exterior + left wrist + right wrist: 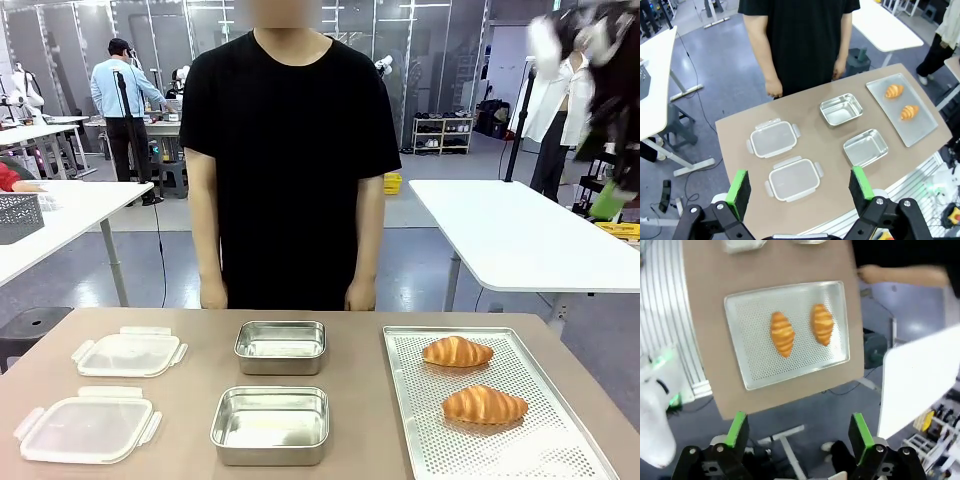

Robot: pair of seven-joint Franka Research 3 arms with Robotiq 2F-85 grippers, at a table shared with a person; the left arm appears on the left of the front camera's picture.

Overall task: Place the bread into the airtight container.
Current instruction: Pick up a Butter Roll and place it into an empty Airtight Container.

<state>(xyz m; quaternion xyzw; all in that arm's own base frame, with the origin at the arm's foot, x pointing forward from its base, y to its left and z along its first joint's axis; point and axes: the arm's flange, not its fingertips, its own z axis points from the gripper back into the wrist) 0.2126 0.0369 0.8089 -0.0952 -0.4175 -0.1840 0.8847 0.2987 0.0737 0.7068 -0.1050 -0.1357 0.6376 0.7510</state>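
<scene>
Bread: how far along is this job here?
Done: nothing. The far croissant and near croissant lie on the tray; both steel containers are empty, lids off. In hand: nothing; left gripper and right gripper hang open, holding nothing. Left: all the picking and placing.

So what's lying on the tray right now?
A far croissant and a near croissant lie apart on the perforated tray. Nothing else shows on it; the tray surface around them is bare.
</scene>
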